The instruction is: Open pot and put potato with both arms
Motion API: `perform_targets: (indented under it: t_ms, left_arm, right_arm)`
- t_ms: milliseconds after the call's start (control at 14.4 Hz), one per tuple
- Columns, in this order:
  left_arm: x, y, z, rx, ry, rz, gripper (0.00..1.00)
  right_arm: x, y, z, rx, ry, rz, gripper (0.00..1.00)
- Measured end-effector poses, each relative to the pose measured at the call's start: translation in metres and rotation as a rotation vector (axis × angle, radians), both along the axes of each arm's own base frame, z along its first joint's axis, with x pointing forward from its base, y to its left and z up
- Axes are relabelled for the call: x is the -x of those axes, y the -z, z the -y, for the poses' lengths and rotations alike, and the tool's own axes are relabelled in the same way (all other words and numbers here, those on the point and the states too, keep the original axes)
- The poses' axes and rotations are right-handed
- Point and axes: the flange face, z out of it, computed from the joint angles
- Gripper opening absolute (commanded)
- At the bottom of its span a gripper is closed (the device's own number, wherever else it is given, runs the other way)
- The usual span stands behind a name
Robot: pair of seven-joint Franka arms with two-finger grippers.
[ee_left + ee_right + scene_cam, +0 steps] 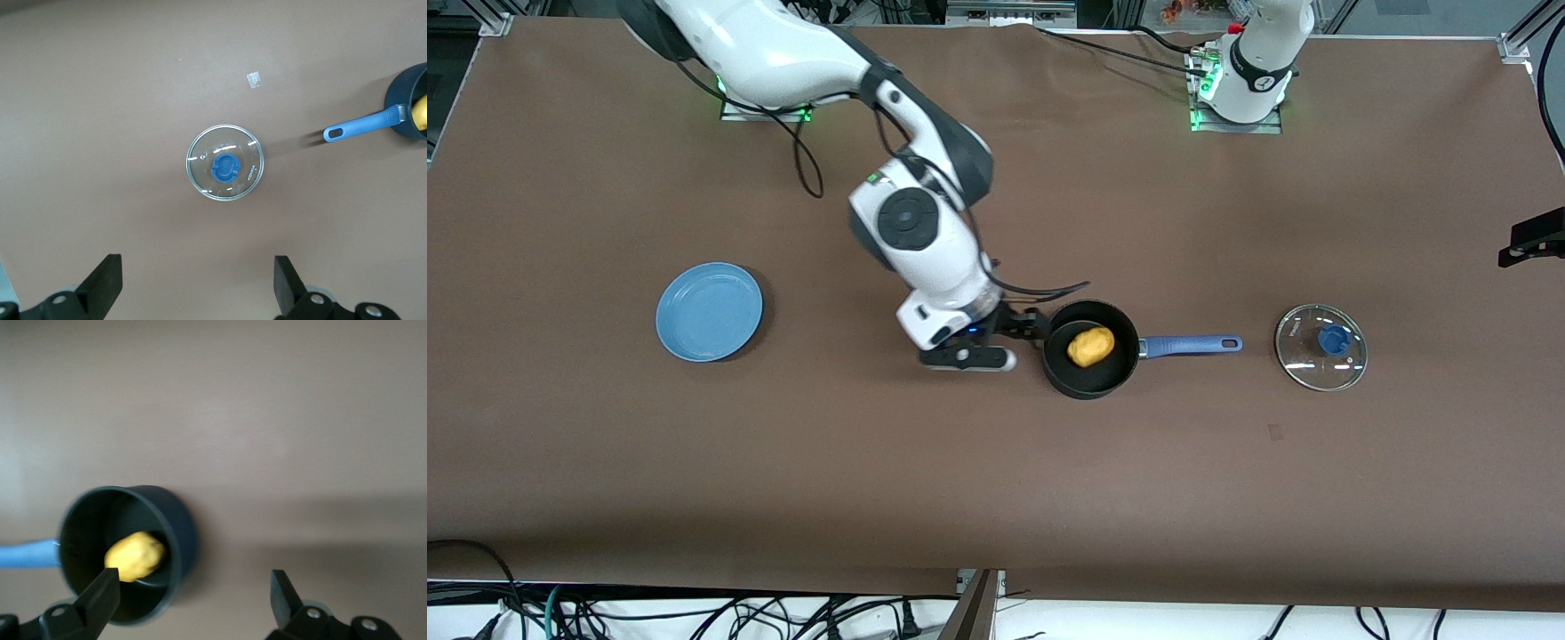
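The black pot (1089, 380) stands open in the middle of the table, its blue handle (1190, 345) pointing toward the left arm's end. The yellow potato (1091, 346) lies inside it. The glass lid (1320, 347) with its blue knob lies flat on the table past the handle's tip. My right gripper (1032, 326) is open and empty, well above the pot's rim on the side away from the handle. In the right wrist view one open finger (100, 595) overlaps the pot (177, 540) and potato (135, 556). My left gripper (197, 263) is open and empty, high over the lid (225, 163).
A flat light-blue plate (710, 311) lies toward the right arm's end of the table. A small scrap (1274, 433) lies on the brown cloth, nearer to the front camera than the lid. A black object (1534, 238) juts in at the table's edge at the left arm's end.
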Motion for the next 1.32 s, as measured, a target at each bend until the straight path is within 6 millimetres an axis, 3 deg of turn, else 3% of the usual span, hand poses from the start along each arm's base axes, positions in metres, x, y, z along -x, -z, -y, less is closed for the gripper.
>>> perform_targets:
  t_ms: [278,418,766,975,1114,1323]
  left_arm:
    - [0.0,0.002,-0.009,-0.016,-0.076,-0.002,1.0]
    - [0.0,0.003,-0.006,-0.023,-0.17,0.0,1.0]
    - [-0.002,0.005,-0.004,-0.037,-0.341,0.0,1.0]
    - [0.001,-0.01,-0.004,-0.035,-0.361,0.029,1.0]
    - [0.006,-0.024,0.006,-0.008,-0.361,0.05,1.0]
    - [0.024,-0.044,0.043,0.034,-0.345,0.059,1.0]
  right_arm:
    - [-0.026,-0.036,0.08,0.105,-0.103,-0.059,1.0]
    - [-0.033,-0.066,0.129,0.155,-0.167,-0.093,1.0]
    - [-0.034,-0.149,0.262,0.237,-0.296,-0.143,1.0]
    - [-0.019,-0.182,0.347,0.275,-0.272,-0.154,1.0]
    - [0.003,-0.202,0.379,0.299,-0.224,-0.168,1.0]
    - [0.035,-0.222,0.396,0.321,-0.197,-0.187,1.0]
